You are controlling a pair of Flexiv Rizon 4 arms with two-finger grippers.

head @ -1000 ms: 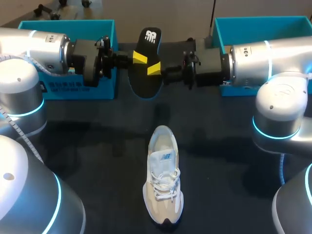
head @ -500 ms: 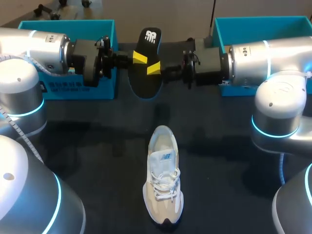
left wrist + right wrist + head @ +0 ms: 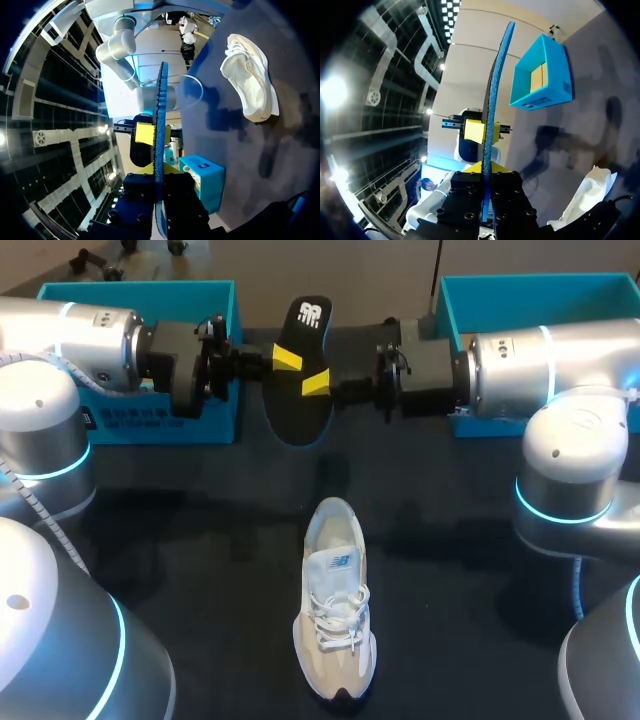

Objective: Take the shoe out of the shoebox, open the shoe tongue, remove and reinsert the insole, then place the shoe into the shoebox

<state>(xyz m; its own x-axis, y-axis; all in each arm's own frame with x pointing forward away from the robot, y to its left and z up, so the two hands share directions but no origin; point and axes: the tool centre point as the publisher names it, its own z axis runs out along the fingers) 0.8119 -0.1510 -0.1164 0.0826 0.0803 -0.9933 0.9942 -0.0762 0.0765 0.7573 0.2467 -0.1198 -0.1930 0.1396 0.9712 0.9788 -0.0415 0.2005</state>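
**Both grippers pinch one black insole above the table, with the shoe lying apart from them**

Seen from above, the left gripper [image 3: 285,359] and the right gripper [image 3: 318,382] meet from opposite sides at a black insole [image 3: 300,375]. The insole is raised off the dark table [image 3: 200,540]. Its flat face shows here, with one yellow fingertip of each gripper lying on it, so both grippers appear closed on it. The pale shoe [image 3: 335,615] lies on the table, well apart from both grippers on the robot's side of them, laces up. A teal shoebox [image 3: 140,350] sits behind the left gripper's arm. A second teal shoebox [image 3: 540,300] sits behind the right gripper's arm.

The wrist views show what the overhead view hides. The insole is thin and edge-on, its blue underside running straight between each gripper's own yellow tips. In the left wrist view the left gripper [image 3: 159,170] is pinched narrowly on the insole [image 3: 160,125]. The other arm's yellow tip sits just ahead, with the shoe [image 3: 250,80] off to one side. In the right wrist view the right gripper [image 3: 485,167] clamps the insole [image 3: 495,90] in the same way. The first shoebox [image 3: 542,75] lies ahead of it, open side visible, and the shoe [image 3: 590,195] lies beside the gripper.
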